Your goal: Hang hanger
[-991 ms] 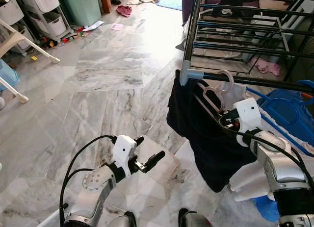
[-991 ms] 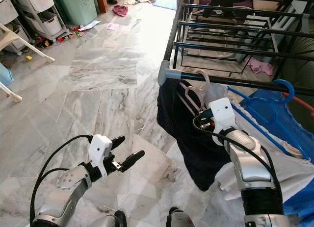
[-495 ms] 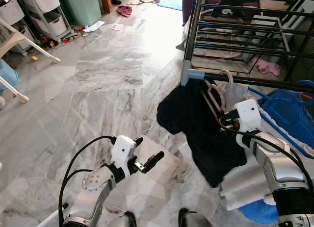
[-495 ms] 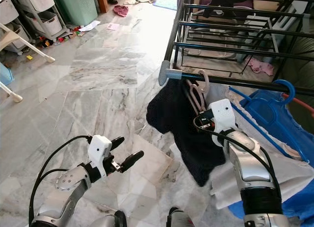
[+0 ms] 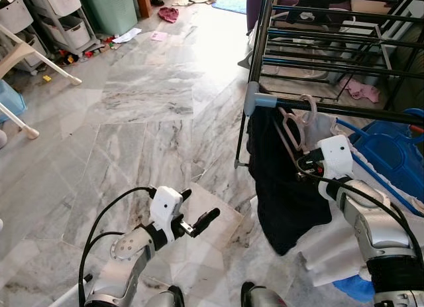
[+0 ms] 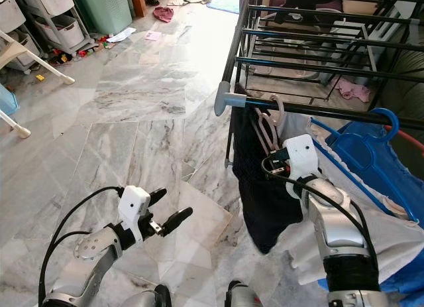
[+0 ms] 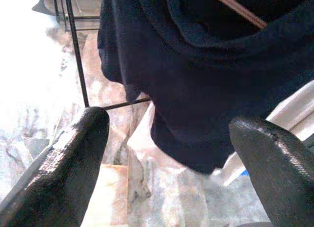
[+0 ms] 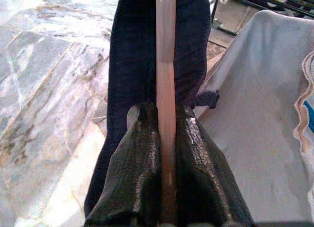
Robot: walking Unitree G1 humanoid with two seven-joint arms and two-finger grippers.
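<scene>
Hanger (image 5: 292,124), pale pink, is seen right of centre in the left eye view, its hook looped over the front black bar of the drying rack (image 5: 331,109), just beside the grey corner joint (image 5: 251,99). A dark navy garment (image 5: 281,181) is carried on it and hangs down toward the marble floor (image 5: 132,108). In the right wrist view the hanger's thin arm (image 8: 166,89) is clamped between the two black fingers (image 8: 140,173) of the right gripper (image 5: 301,169), which are closed tight on it; the rod runs straight out from between the pads, with the garment behind. The right gripper is located just below the bar, at the garment's right edge.

The left gripper (image 5: 197,209) is held low at lower centre-left, fingers spread apart and holding nothing, well apart from the rack. A white cloth (image 8: 260,109) is noted close beside the right gripper, and blue fabric (image 5: 391,154) at the right edge. Open floor is recorded left of the rack; storage drawers (image 5: 59,12) stand at upper left.
</scene>
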